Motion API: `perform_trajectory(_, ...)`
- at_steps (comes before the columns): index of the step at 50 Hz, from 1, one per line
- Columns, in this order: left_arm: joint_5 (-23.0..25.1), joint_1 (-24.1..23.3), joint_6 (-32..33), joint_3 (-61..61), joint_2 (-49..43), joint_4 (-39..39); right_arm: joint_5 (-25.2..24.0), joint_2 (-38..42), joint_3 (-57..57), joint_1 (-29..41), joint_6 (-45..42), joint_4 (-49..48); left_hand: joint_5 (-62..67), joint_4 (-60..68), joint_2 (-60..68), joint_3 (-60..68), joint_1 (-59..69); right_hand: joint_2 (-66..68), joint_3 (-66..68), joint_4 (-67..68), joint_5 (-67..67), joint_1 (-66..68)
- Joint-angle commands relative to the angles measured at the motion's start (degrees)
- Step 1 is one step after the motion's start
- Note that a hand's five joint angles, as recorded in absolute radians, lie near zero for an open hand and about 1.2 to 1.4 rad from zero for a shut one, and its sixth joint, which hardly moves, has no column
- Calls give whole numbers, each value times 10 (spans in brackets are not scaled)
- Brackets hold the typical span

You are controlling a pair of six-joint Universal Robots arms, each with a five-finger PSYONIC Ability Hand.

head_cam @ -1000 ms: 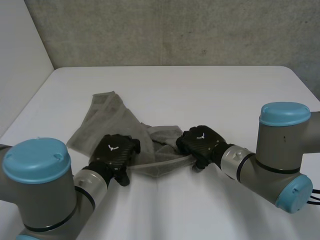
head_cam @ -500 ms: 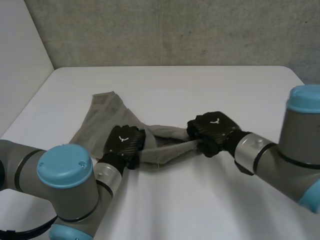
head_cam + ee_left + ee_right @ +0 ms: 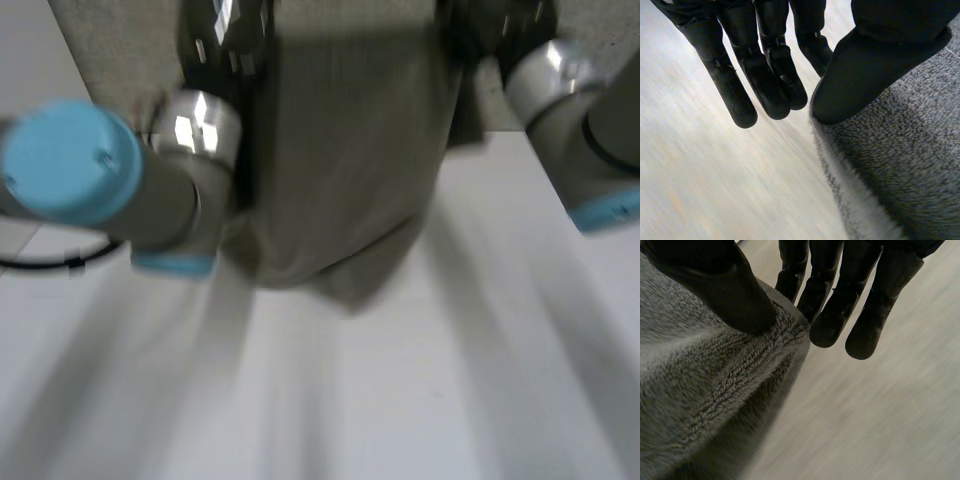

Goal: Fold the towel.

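white table (image 3: 400,400) | towel (image 3: 350,170) hangs | left hand (image 3: 865,70) pinches edge | right hand (image 3: 730,290) pinches edge

The towel (image 3: 345,150) hangs between the two hands, above the tabletop (image 3: 400,400). The left hand (image 3: 228,30) is at one end of the towel's upper edge and the right hand (image 3: 495,25) at the other, so the cloth drops below and between them. Whether its lower edge touches the tabletop cannot be told.

In the left wrist view, that hand's thumb (image 3: 865,75) lies on the towel just beside the cloth's edge. The fingers (image 3: 767,85) reach past that edge behind the cloth, with the concrete wall beyond the fingertips. The right wrist view shows the same hold on the other side: thumb (image 3: 725,285) on the cloth, fingers (image 3: 840,305) behind its corner.
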Motion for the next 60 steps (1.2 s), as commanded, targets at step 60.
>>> perform_trajectory(60,72,33,-29,-249,345,-249,-86,-245,86,-90,-181,423,114,102,103,103,122,40,41,36,35,38)
